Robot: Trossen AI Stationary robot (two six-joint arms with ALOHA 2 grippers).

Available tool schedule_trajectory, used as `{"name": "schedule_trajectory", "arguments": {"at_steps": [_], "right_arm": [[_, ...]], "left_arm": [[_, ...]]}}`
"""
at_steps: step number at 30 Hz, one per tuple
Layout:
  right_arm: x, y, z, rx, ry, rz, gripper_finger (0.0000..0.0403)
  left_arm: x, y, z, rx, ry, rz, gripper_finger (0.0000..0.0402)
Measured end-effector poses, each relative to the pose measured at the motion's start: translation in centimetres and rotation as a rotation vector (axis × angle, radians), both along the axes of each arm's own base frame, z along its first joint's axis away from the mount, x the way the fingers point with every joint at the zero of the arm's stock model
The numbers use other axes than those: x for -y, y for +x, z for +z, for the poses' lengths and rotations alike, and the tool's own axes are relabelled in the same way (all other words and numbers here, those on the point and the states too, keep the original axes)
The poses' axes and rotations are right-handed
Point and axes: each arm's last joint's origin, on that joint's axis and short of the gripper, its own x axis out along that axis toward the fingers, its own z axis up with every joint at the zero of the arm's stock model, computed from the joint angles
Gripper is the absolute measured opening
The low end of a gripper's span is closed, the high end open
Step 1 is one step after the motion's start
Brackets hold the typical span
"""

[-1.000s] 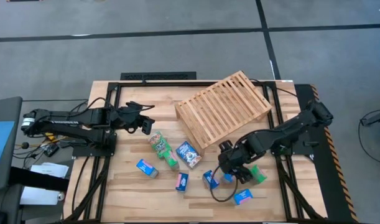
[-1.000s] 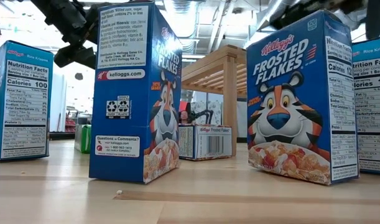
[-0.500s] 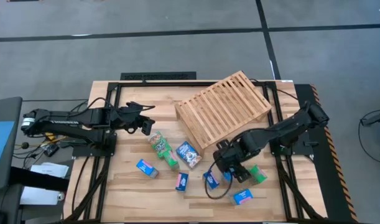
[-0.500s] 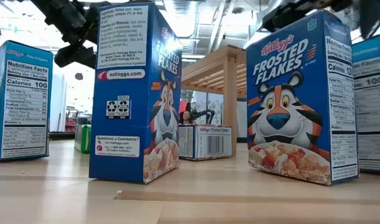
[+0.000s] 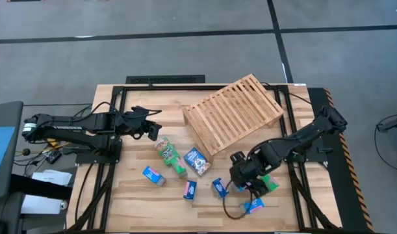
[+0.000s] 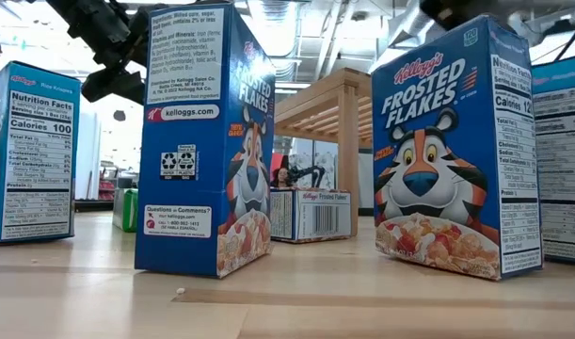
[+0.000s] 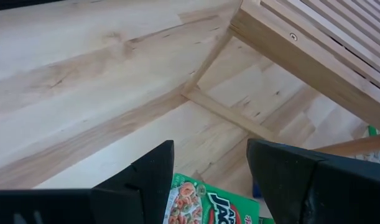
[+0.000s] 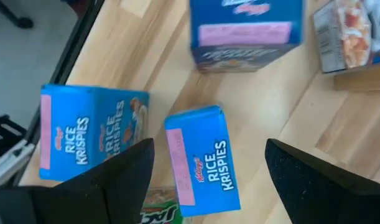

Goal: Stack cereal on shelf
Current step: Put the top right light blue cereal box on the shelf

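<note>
Shifted back toward the table's near edge, right gripper (image 5: pixel 240 177) now hovering wide open and empty over a Rice Krispies box (image 8: pixel 201 160) standing right between its fingers, far from the shelf (image 5: pixel 232 112), left gripper (image 5: pixel 153 129) parked half-open.

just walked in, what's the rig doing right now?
Cereal stacking, nothing placed yet. The slatted shelf holds no boxes. The right gripper hovers open above a Rice Krispies box, one of a cluster of boxes on the table. The left gripper waits open beside the shelf, over a green box.
</note>
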Motion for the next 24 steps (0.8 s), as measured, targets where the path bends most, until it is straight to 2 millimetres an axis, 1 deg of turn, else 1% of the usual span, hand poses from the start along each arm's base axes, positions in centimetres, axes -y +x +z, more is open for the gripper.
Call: {"name": "schedule_trajectory", "arguments": {"at_steps": [4,8,17,22,24], "right_arm": [[-0.2,0.2,-0.5,0.008,-0.053,-0.012,0.033],[0.2,0.5,-0.5,0.011,-0.042,-0.052,0.033],[-0.7,0.2,-0.5,0.013,-0.025,-0.067,0.033],[-0.3,-0.2,-2.1,-0.031,-0.061,-0.103,0.033],[-0.3,-0.3,-2.4,-0.04,-0.063,-0.109,0.033]], "left_arm": [[0.0,0.0,0.0,0.003,0.004,0.017,0.0192],[-0.1,0.0,0.0,0.008,-0.001,0.028,0.0192],[-0.1,-0.1,0.0,0.004,-0.005,0.037,0.0192],[-0.1,-0.1,0.0,0.005,0.003,0.05,0.0192],[-0.1,-0.1,0.0,0.008,0.002,0.061,0.0192]]}}
